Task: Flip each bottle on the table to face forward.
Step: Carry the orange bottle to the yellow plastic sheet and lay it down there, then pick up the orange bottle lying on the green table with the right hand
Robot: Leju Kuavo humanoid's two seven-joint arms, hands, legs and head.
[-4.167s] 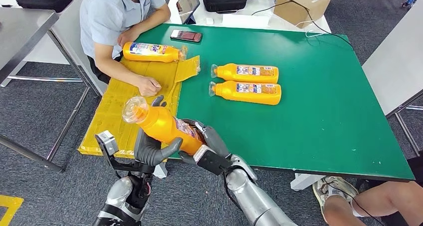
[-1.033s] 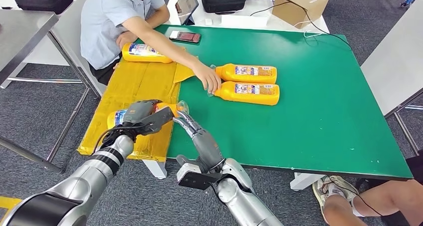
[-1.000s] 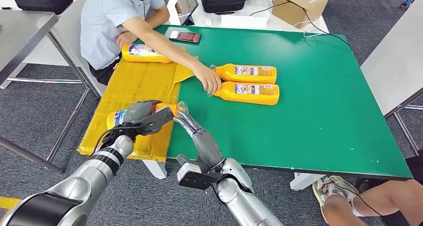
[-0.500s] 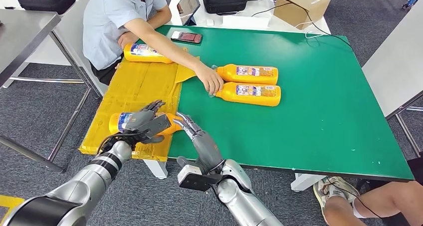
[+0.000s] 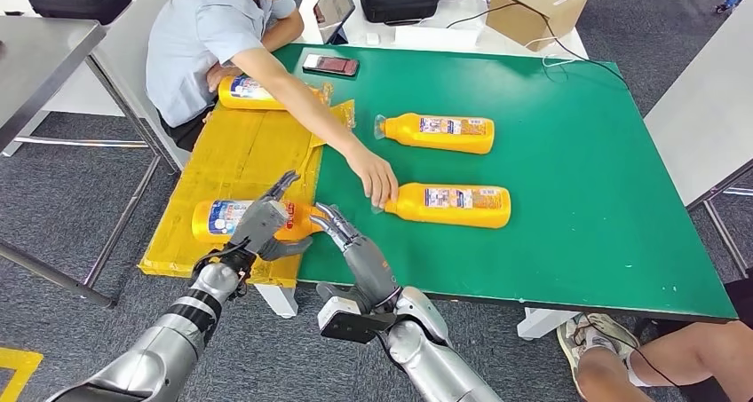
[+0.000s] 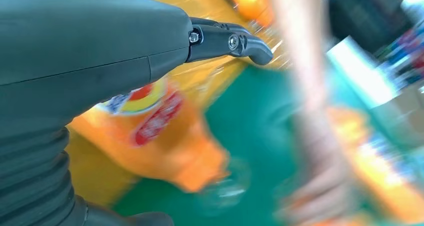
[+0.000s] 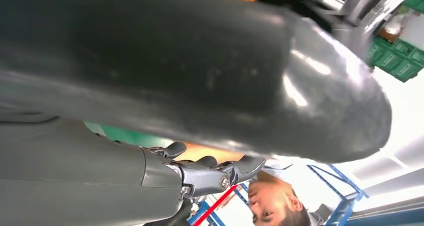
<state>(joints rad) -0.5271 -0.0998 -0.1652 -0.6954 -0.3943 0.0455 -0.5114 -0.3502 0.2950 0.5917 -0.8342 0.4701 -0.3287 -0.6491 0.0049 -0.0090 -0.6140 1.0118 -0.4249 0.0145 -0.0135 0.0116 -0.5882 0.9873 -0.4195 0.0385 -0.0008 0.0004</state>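
An orange bottle point(image 5: 213, 220) lies on its side on the yellow cardboard point(image 5: 235, 158), blue-and-white label up, cap toward the green table point(image 5: 577, 153). My left hand point(image 5: 262, 224) hovers just over its middle with fingers spread, holding nothing. The left wrist view has the same bottle point(image 6: 160, 131) beneath my left hand point(image 6: 90, 61). My right hand point(image 5: 351, 247) stretches flat beside the cap, fingers apart and empty; the right wrist view looks along that hand point(image 7: 150, 86). A person's hand point(image 5: 380, 182) holds the cap end of a second bottle point(image 5: 453, 205). A third bottle point(image 5: 439, 133) lies behind it.
Another orange bottle point(image 5: 253, 91) lies at the cardboard's far end beside the seated person point(image 5: 209, 38). A phone point(image 5: 330, 64) rests on the table's far left. A cardboard box point(image 5: 537, 7) and black cases stand behind. Someone's foot point(image 5: 595, 353) is at the lower right.
My left hand has let go of the bottle laid on the cardboard and spread its fingers above it. The person has pulled one of the two table bottles nearer to me.
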